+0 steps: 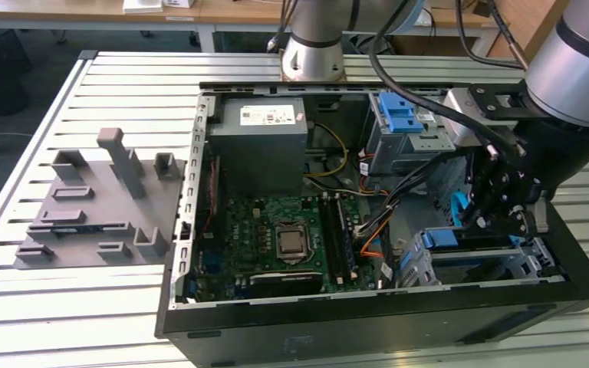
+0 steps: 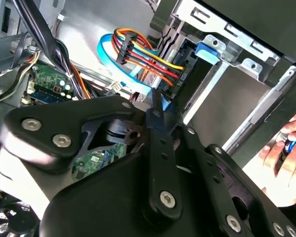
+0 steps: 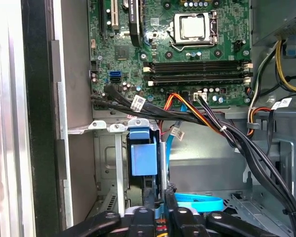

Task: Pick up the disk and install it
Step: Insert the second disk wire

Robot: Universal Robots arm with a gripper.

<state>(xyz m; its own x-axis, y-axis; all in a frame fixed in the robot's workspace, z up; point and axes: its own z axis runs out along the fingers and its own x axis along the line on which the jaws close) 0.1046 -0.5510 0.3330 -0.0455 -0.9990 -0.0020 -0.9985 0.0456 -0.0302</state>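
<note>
The disk (image 3: 143, 158), its blue carrier showing, sits upright in the drive cage (image 1: 478, 264) at the front corner of the open computer case (image 1: 187, 230). The gripper (image 1: 499, 207) hangs right over it; I cannot tell whether the fingers grip anything. Seating it well likely means pressing straight along the cage rails, clear of the cables (image 3: 207, 123).

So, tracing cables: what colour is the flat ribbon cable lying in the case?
Light blue flat ribbon cable, clearest in the first wrist view.
</note>
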